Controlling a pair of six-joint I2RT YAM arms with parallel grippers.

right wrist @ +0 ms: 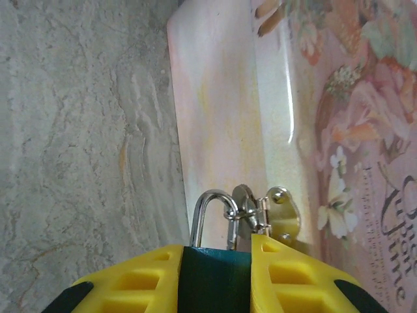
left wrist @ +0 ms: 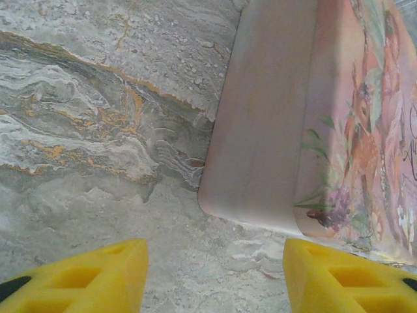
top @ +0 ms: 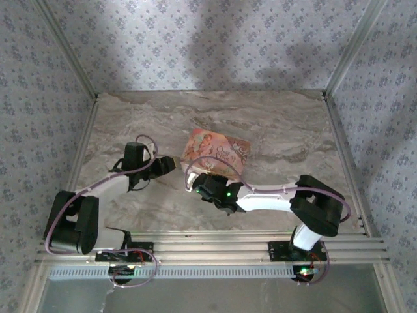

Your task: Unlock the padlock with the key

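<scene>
Padlock perhaps through hasp on tin

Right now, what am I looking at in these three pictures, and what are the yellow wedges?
Two robot arms stand at the near edge of a marble-patterned table. One picture looks down from above; the other two come from a camera on each wrist, so the yellow wedges are gripper fingers. On the table lies a pink flowered tin box. The right gripper is shut on a dark green padlock whose silver shackle hangs through the box's hasp. The left gripper is open, facing a corner of the box.
</scene>
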